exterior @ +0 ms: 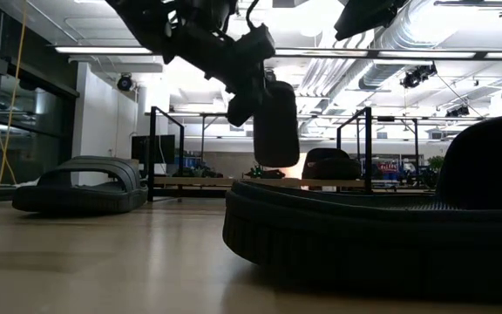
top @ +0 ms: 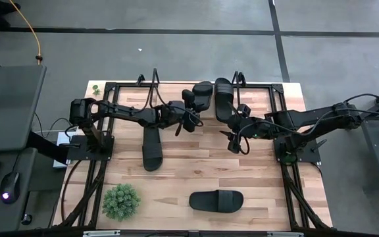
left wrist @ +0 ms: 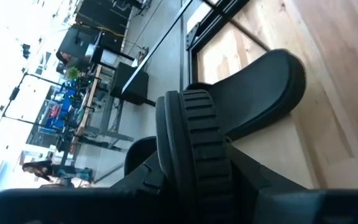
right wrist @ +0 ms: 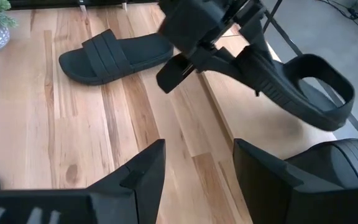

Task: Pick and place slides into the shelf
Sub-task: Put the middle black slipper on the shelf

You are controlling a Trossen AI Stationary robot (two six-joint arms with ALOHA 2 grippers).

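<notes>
left fingers (right wrist: 185, 65) around slide (right wrist: 303, 87) (airborne)

Small green potted plant (top: 121, 201) sitting near the wooden tabletop's (top: 255, 168) front left corner; computer mouse (top: 9, 185) lying on the side desk (top: 8, 105); yellow cable (top: 34, 29) trailing across the grey floor (top: 176, 46).

The high view is looking straight down from well above, taking in the whole table (top: 196, 178). The low view is sitting at tabletop level, facing across toward the shelf (exterior: 260, 182) and the room beyond. The left wrist view is pressing close against a lifted slide (left wrist: 229, 130). The right wrist view is looking across the boards, sharing that same raised slide (right wrist: 303, 87).
</notes>
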